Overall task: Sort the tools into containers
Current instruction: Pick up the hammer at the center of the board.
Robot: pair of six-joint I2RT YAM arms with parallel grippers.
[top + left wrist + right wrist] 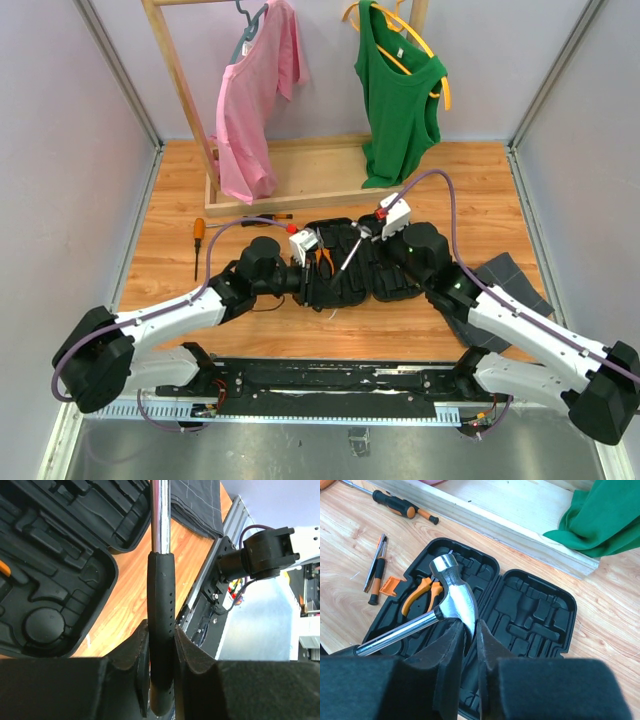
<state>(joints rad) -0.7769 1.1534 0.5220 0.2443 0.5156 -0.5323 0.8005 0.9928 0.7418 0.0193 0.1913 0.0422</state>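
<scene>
Chrome hammer (454,600) raised over open black case (535,615), orange pliers (415,597) inside, screwdrivers (395,502) lying outside it

Wooden garment rack (300,178) stands at the far edge of the tabletop (170,265). A pink shirt (255,95) hangs at its left on a teal hanger (250,22), a green tank top (398,90) at its right on a yellow hanger (441,75). A dark grey mat (512,282) lies flat near the right edge.

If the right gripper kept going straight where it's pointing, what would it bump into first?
The right gripper pinches the hammer by its head, so that would go along. Straight ahead lies the garment rack, probably met first, near the pink shirt; depth is hard to judge.
</scene>
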